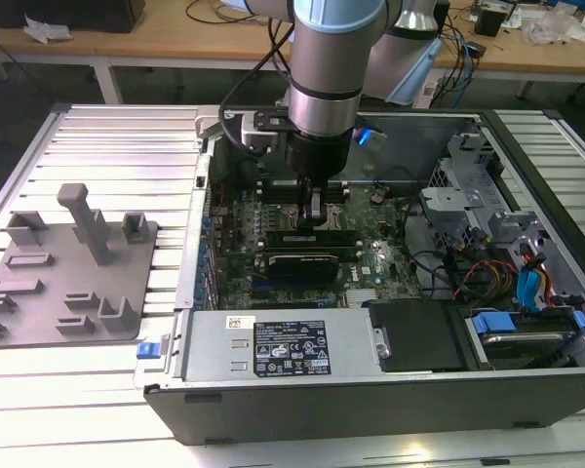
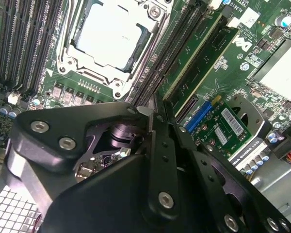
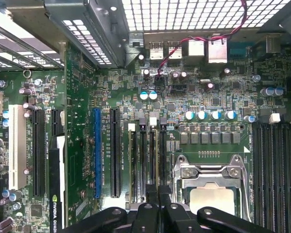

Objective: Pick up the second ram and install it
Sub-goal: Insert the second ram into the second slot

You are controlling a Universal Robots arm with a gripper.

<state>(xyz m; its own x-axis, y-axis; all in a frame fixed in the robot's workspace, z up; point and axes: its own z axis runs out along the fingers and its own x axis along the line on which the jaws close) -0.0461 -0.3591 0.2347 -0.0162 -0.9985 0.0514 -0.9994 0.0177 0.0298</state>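
- In the exterior view, the arm reaches straight down into an open computer case [image 1: 370, 395]. Its gripper [image 1: 315, 216] is low over the main board, near the middle. A grey tray [image 1: 68, 292] with upright holders lies outside the case, towards the exterior view's left.
- In the second wrist view, the gripper [image 2: 153, 115] has its fingers [image 2: 161, 145] drawn together, and nothing shows between them. The second ram [image 2: 211, 58] stands on edge in a long slot beside the square processor [image 2: 109, 31]. Its near end is just beyond the fingertips; I cannot tell whether they touch it.
- In the first wrist view, the gripper [image 3: 159, 201] hangs over the black slots [image 3: 149, 160] next to the processor [image 3: 211, 199], with only a thin gap between its fingers. A blue slot [image 3: 97, 153] lies further off.
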